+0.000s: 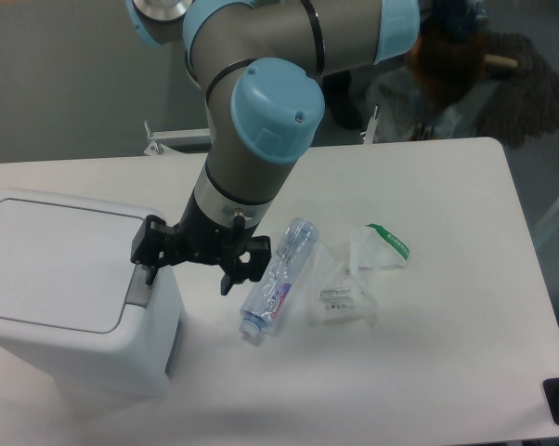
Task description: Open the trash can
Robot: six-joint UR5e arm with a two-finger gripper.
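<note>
1. Now, in the fixed camera view, the trash can (71,288) stands at the left edge of the white bench (428,372), its flat white lid down and level.
2. Its grey push-button (142,283) sits at the lid's right edge, on the side facing the arm.
3. The end effector (194,265) hangs low beside the bin's right upper corner, its black fingers spread wide apart and holding nothing.
4. One finger (152,253) reaches over the grey push-button; whether it actually touches cannot be told from this angle. The other finger (242,263) points down toward the bare bench between the bin and a bottle.
5. A clear plastic bottle (278,279) lies on its side just right of the end effector, cap end toward the camera.
6. Crumpled clear plastic wrapping (349,279) with a green strip lies right of the bottle, touching or nearly touching it.
7. Behind the bench's far edge, a mop head (530,84) rests on the floor.
</note>
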